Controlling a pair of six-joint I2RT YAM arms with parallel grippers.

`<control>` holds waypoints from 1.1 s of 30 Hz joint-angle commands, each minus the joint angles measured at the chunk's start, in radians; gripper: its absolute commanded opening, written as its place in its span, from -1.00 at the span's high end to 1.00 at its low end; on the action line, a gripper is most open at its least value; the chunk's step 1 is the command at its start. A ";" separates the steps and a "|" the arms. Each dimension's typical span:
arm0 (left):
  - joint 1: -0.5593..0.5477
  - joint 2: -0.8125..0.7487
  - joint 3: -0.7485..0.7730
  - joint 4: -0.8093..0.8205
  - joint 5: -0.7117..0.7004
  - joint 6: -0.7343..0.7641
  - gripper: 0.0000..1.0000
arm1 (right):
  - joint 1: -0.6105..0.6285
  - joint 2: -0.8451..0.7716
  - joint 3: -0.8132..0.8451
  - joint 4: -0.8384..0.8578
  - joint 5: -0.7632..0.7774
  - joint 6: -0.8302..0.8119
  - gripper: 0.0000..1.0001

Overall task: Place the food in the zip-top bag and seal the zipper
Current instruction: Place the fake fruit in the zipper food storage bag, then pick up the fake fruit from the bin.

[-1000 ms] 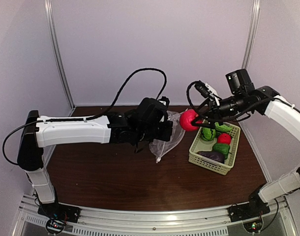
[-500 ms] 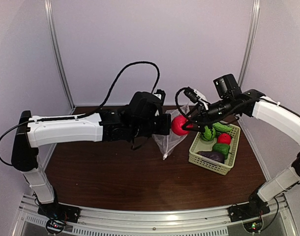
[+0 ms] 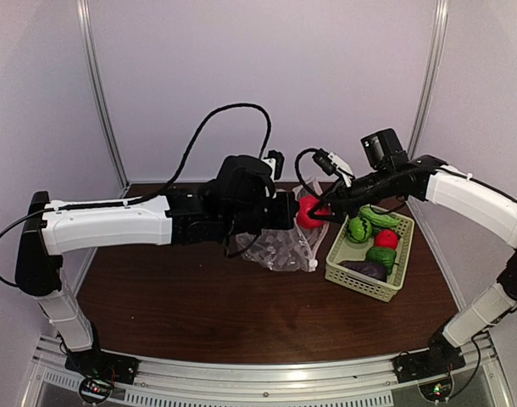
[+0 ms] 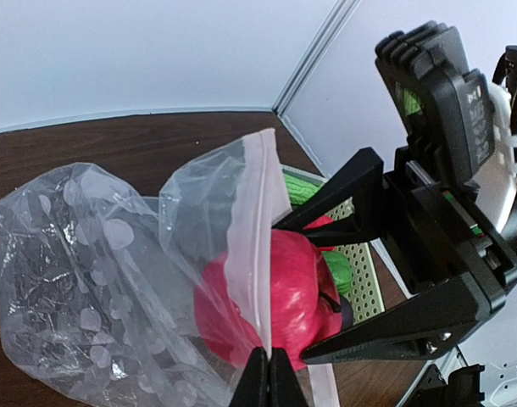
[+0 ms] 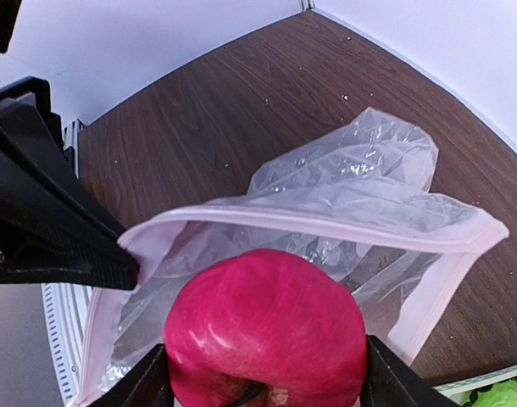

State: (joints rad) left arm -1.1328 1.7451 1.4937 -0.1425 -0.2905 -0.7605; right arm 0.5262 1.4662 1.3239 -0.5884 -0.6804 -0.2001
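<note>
Over on the left, the left gripper (image 4: 267, 377) has its jaws pinched tight together on the mouth edge of the zip-top bag (image 4: 89, 280), holding that edge up off the table (image 3: 199, 314). The bag is clear and crinkly, dotted with pale spots. Its body droops away below the left gripper onto the dark wood. The zipper (image 5: 326, 222) shows as a pale strip round the mouth, and that mouth gapes open toward the right arm.

Right at the opening sits a red round fruit (image 5: 263, 339), glossy, its dimpled end facing the right wrist camera. From the left wrist, part of it shows through the plastic, so it is partly past the edge; how deep, I can't tell. The right gripper (image 3: 319, 210) is opening around it, fingers spread wide on either side. The left gripper sits just beside the fruit, crowding the mouth.

Beyond the right gripper, on its far side from the bag, a basket (image 3: 352, 275) in pale green rests on the table. It holds green pieces (image 3: 358, 229), a smaller red one (image 3: 386, 239) and a dark purple piece (image 3: 366, 270).
</note>
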 commanded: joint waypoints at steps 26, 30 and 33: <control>0.097 -0.138 -0.242 0.192 -0.016 0.150 1.00 | -0.367 -0.182 -0.012 -0.125 -0.107 -0.048 -0.94; 0.122 -0.108 -0.206 0.219 0.182 0.122 1.00 | -0.385 -0.119 -0.052 -0.168 0.043 -0.136 -0.87; 0.081 -0.082 -0.134 0.095 0.029 0.175 1.00 | -0.387 -0.069 -0.054 -0.242 0.121 -0.250 -0.79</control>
State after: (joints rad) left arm -1.0084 1.6444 1.2823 -0.0166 -0.1871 -0.6476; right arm 0.1471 1.3567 1.2823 -0.7189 -0.7193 -0.2970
